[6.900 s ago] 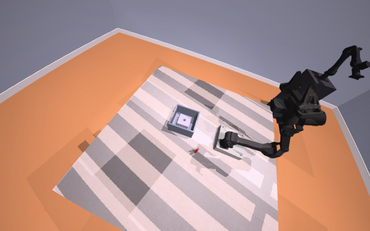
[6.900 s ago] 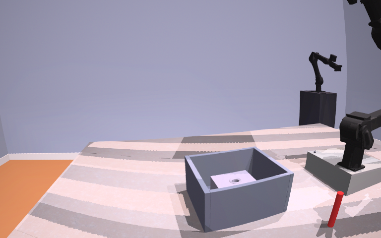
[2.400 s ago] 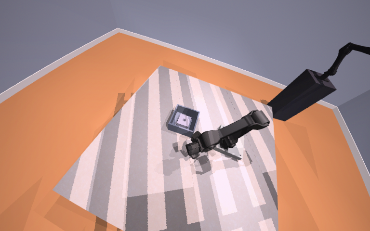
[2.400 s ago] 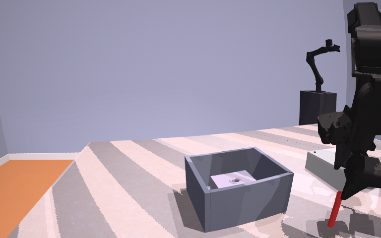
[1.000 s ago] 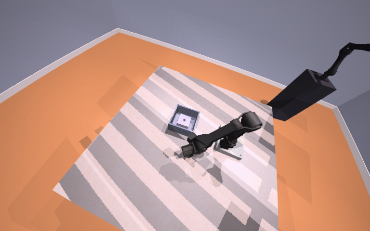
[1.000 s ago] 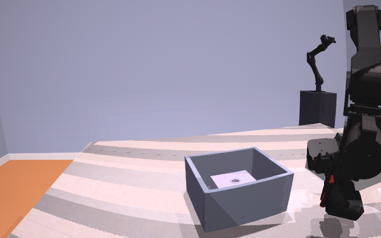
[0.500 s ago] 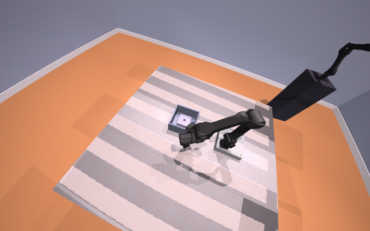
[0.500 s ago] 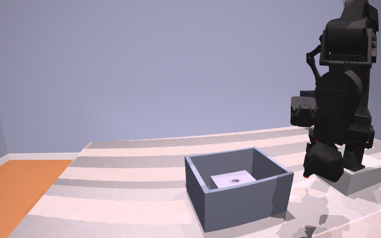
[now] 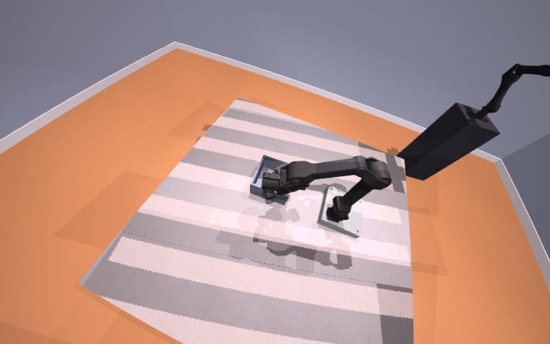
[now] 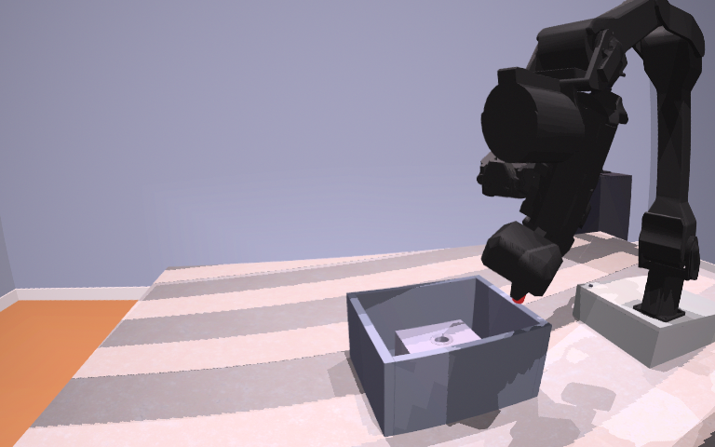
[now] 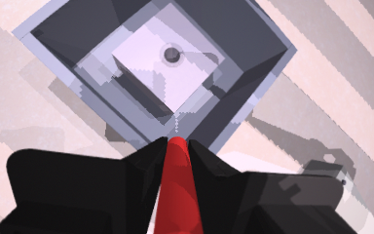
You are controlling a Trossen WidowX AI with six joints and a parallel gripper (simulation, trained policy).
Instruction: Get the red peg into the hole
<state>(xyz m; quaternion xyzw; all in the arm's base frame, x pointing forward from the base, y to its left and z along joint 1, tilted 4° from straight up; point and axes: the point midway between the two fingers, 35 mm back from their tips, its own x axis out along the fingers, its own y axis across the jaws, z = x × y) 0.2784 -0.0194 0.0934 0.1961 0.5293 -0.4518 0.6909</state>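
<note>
Red peg (image 10: 519,302) (image 11: 178,190) clamped in jaws (image 9: 269,195) (image 10: 519,296), tip near box rim, not over hole (image 10: 441,339) (image 11: 171,55). Jaws narrow on it. Keep tip above walls of box (image 9: 258,188) (image 10: 495,363) (image 11: 239,104), carry across, center over hole in plate (image 10: 416,337) (image 11: 195,73), bring peg upright, then lower straight and slow. Don't release until fully seated; off-center tip would likely catch hole edge.

The end effector (image 9: 268,194) (image 10: 519,294) (image 11: 177,144) has carried the red peg (image 10: 520,301) (image 11: 178,190) up to the box (image 9: 259,189) (image 10: 416,392) (image 11: 44,54).
</note>
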